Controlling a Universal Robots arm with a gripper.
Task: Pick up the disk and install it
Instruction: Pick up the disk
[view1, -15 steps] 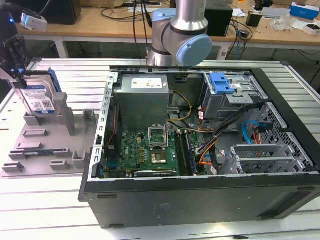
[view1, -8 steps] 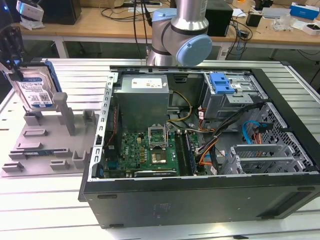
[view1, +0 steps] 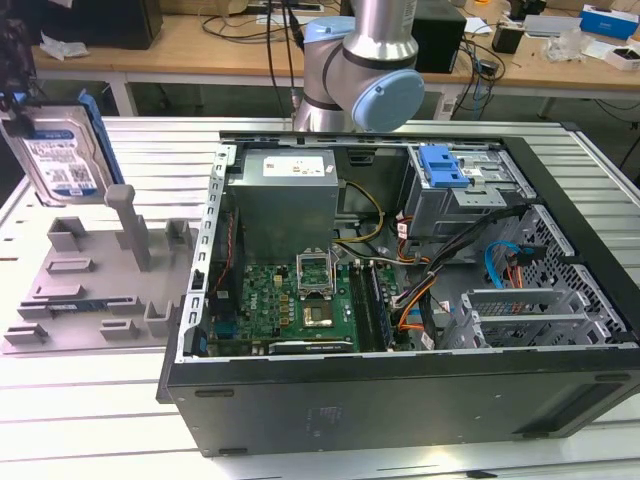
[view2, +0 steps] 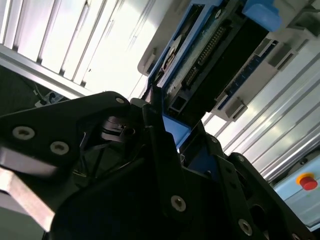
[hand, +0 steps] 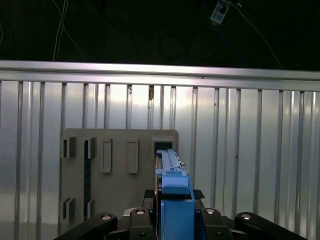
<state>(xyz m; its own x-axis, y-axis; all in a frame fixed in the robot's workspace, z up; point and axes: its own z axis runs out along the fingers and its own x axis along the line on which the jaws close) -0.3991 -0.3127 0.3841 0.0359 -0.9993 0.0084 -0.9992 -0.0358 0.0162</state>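
Note:
The disk (view1: 60, 150), a silver hard drive with a white-and-blue label in a bright blue bracket, hangs upright in the air at the exterior view's far left, above the grey holder (view1: 95, 280). My gripper (view1: 18, 112) is shut on its upper edge. In the first wrist view the blue bracket of the disk (hand: 172, 180) runs edge-on between my fingers, with my gripper (hand: 175, 220) over the holder (hand: 117, 175). The second wrist view shows the disk's connector side (view2: 210, 65) clamped in my gripper (view2: 170, 145).
The open computer case (view1: 400, 380) lies on the slatted metal table (view1: 150, 420), its motherboard (view1: 300, 300) exposed. A drive cage with a blue latch (view1: 443, 165) sits at its far right, and a thin blue cable (view1: 495, 262) curves below. The arm's base (view1: 360, 60) stands behind the case.

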